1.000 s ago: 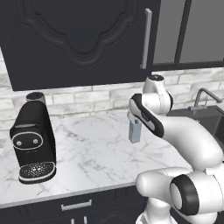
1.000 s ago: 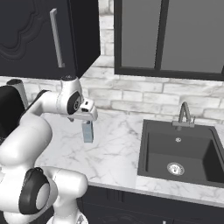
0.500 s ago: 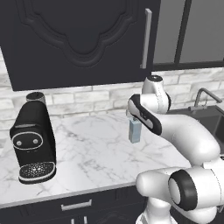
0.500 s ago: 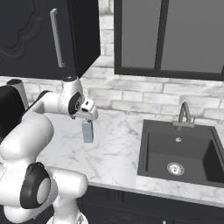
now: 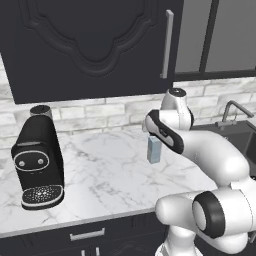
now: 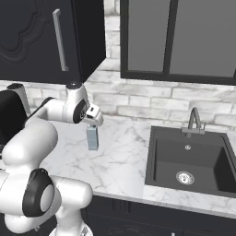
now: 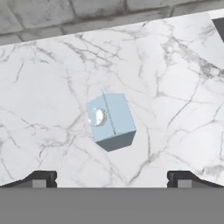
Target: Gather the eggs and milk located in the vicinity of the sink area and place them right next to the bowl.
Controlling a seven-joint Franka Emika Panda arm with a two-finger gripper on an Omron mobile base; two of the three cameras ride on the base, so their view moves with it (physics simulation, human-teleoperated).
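Milk (image 7: 110, 120) is standing upright on the marble counter (image 7: 175, 78), sitting at the centre of the hand view, straight below the gripper (image 7: 111, 178), whose fingertips (image 7: 39, 178) are standing wide apart with nothing between them. Its long axis is running vertically; its boxy pale-blue body looks smooth, with a round cap on top. Sink (image 6: 191, 161), dark and matte, is lying well right in the right base view.

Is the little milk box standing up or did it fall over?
Standing up. The milk rests on its base on the marble counter in both base views, and the hand view looks down onto its top.
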